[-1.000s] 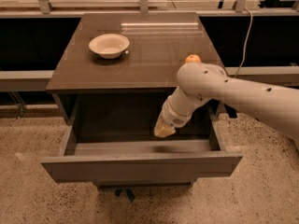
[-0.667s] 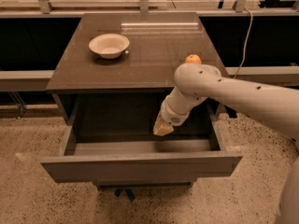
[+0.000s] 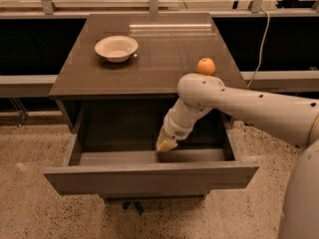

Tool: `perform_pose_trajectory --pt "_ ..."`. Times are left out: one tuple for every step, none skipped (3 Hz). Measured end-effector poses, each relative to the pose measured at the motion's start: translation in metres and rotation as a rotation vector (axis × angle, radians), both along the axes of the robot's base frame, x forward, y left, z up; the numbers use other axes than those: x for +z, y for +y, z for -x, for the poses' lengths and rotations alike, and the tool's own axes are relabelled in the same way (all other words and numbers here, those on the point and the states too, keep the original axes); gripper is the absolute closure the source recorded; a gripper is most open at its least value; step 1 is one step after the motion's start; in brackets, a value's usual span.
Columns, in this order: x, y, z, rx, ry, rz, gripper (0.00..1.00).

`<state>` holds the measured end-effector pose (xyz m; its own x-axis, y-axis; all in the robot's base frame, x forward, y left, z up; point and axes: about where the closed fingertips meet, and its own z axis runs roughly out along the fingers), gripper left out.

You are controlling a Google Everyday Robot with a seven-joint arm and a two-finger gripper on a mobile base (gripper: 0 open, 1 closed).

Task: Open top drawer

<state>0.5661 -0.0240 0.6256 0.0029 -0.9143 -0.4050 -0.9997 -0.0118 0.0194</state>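
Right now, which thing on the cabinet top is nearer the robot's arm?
The orange, at the right front edge, just behind the arm; the white bowl sits far left. The gripper hangs inside the open top drawer.

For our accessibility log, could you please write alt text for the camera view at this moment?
The top drawer of a brown cabinet stands pulled well out, and the robot's gripper reaches down inside it near its front panel. On the cabinet's top sit a white bowl and an orange.
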Motion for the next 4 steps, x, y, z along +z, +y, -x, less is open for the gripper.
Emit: perform_pose_trajectory --pt "0.000 0.026 0.035 0.038 0.061 -0.048 1.00" --pt "0.006 0.042 0.078 0.069 0.136 -0.080 1.00" --pt "0.006 0.042 0.078 0.069 0.136 -0.080 1.00" --pt "0.011 0.032 0.085 0.045 0.140 -0.068 1.00"
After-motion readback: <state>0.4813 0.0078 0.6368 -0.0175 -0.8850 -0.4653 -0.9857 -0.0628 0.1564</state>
